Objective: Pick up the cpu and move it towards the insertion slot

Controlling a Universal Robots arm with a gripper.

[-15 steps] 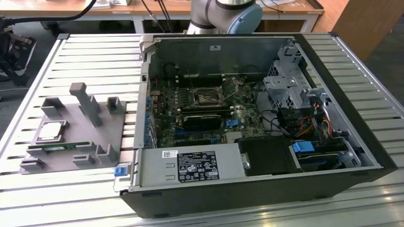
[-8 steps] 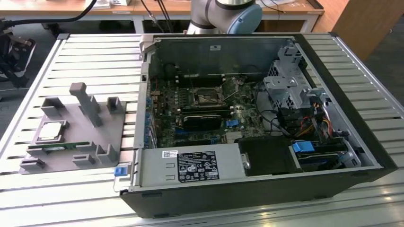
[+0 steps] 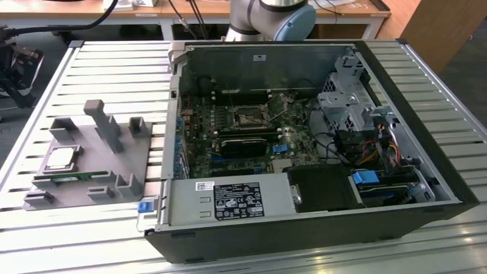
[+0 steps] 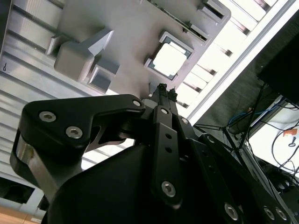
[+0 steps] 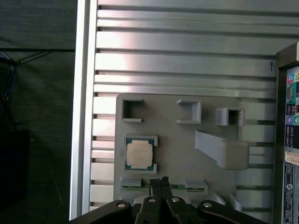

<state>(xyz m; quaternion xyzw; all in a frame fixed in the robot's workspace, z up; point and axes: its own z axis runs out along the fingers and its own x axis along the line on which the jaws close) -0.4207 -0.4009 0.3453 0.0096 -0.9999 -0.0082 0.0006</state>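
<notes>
The cpu (image 3: pixel 63 158) lies flat, silver top up, in its square seat on the grey fixture (image 3: pixel 82 136); the fixture rests on the slatted bench (image 3: pixel 99 57), at about nine o'clock from the open computer case (image 3: pixel 304 231) in the exterior view; a green memory stick (image 3: pixel 68 178) lies in the fixture just beside the cpu, at its six o'clock in that view; the insertion slot (image 3: pixel 249 117), a dark square in a silver frame, sits on the board inside the case, well apart from the cpu and at roughly three o'clock from it, a shade toward two; the arm (image 3: pixel 274 14) rises at twelve o'clock behind the case; in both wrist views the tool (image 5: pixel 160 179) is narrow, its two black fingertips (image 4: pixel 161 88) pressed together and gripping nothing; the cpu is apart from the tool, untouched; in the first wrist view the tips show over the memory-stick edge of the fixture, with the cpu just beyond them and slightly to one side; in the second wrist view the cpu's bright top lies just past the tips, near but clear of them; how high the tool stands above the fixture I cannot tell
</notes>
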